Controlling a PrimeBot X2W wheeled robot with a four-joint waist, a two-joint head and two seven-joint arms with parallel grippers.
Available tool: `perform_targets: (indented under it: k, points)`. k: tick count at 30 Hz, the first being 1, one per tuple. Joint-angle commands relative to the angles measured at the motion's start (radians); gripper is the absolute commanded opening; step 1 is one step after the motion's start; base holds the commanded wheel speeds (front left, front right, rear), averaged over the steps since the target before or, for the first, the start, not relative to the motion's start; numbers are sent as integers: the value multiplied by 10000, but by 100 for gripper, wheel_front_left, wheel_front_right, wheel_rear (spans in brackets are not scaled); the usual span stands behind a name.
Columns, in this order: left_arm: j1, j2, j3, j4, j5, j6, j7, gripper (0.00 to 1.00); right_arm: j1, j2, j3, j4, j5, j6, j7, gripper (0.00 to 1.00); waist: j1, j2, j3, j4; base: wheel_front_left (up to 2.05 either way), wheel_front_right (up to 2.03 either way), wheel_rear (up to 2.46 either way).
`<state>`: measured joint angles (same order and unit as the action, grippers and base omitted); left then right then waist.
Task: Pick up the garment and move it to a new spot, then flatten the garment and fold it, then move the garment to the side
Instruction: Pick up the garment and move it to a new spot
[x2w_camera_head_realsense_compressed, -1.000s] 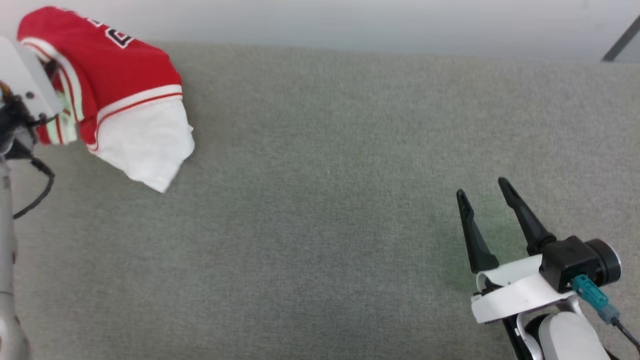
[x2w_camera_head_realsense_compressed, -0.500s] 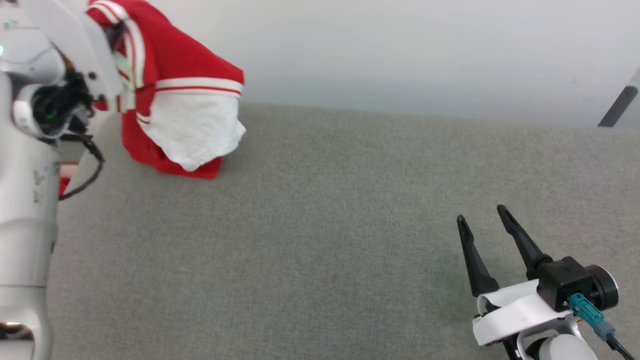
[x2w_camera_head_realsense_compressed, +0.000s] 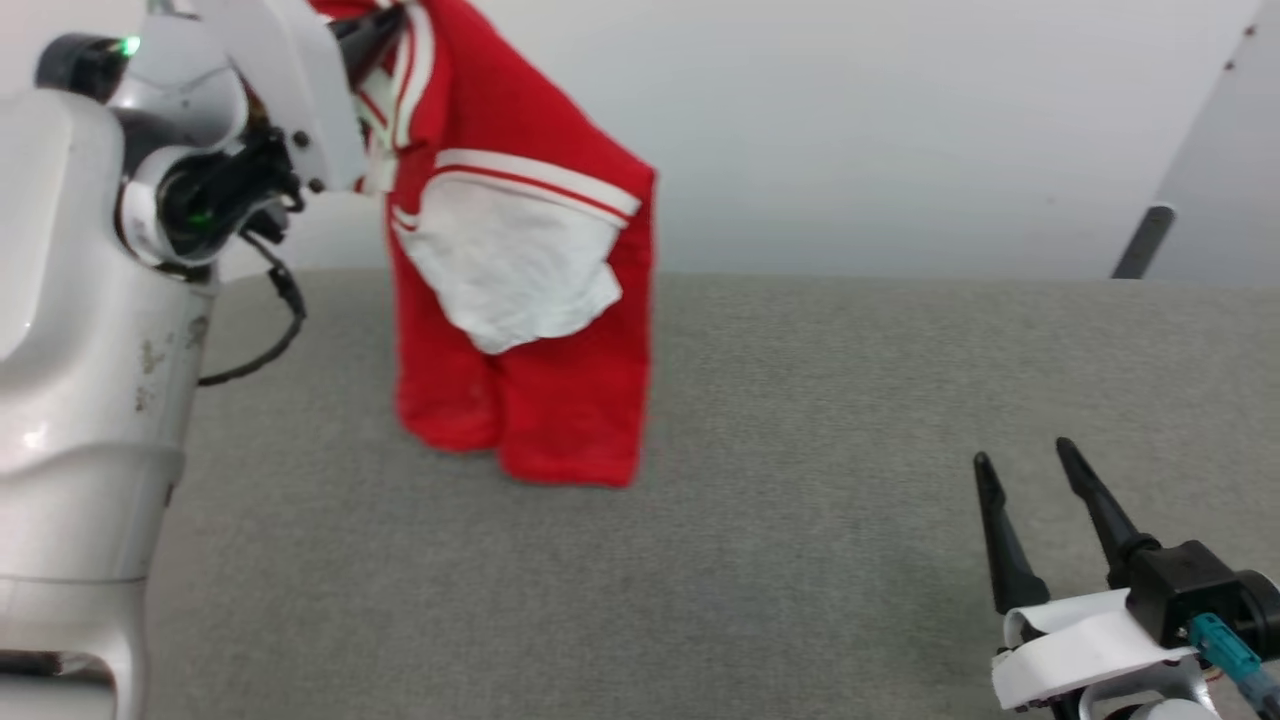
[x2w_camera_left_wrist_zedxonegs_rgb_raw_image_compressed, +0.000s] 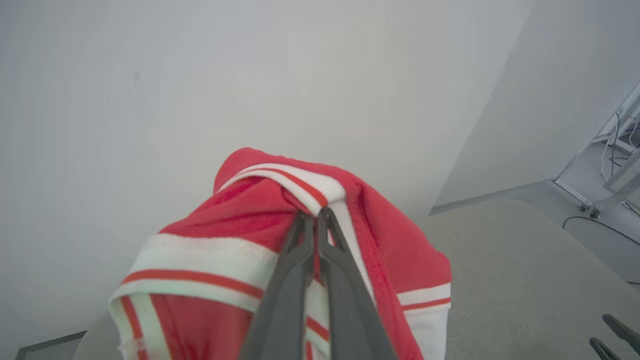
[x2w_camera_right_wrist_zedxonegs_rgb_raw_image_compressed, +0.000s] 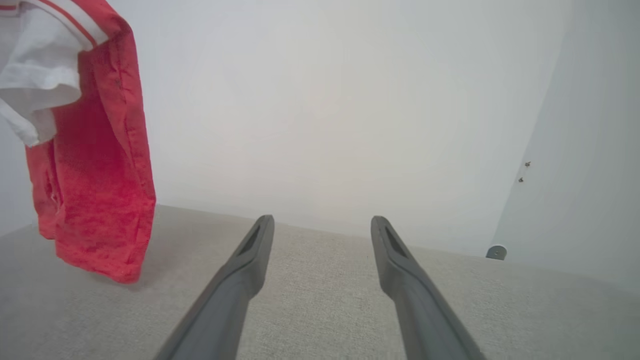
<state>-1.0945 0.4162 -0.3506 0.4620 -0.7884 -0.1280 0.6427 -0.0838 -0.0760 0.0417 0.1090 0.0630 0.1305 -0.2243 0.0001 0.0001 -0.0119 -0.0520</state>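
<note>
Red and white against a pale wall: the large red basketball jersey with white lining and white-and-red striped trim hangs from our left gripper at the upper left of the head view, over the far left part of the grey fabric-covered surface. In the left wrist view we see the two long dark fingers pressed almost together. They pinch a band of the striped trim between their tips, and red cloth bunches on either side. The jersey drapes straight down from that grip. A fold of its white lining is turned outward over the red cloth, beneath a striped edge. The lower hem comes down close to the surface, and we cannot tell whether it touches.

Our right gripper sits at the lower right of the head view, well apart from the jersey. Its fingers are spread wide with nothing between them and point across the surface towards the wall. In the right wrist view we see the jersey hanging at the upper left, with the grey surface running beneath the parted fingers. The white forearm of our left arm stands at the left edge of the head view, and a black cable loops down from its wrist.
</note>
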Motion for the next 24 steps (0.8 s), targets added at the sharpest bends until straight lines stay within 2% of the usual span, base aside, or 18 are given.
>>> perform_targets:
  k: [1,10,17,24]
  points:
    - [-51,-43,2,-64,-86,-42,33,0,139,26,-47,-39,-2,4,-1,100,-1,-1,-91,-283,0,0,0]
    - [520,-394,-384,-1192,-568,65,560,0,340,103,-780,-121,-217,4,0,100,-1,-1,-4,-1277,0,0,0]
    - [1730,-465,-823,-2067,-715,497,1155,0,376,167,-1164,-103,-232,4,-63,100,-1,-1,323,-1932,0,0,0]
    - [3305,-383,-1284,-2341,-927,791,1619,0,270,230,-1240,72,-164,4,-152,100,-1,-1,655,-2274,0,0,0]
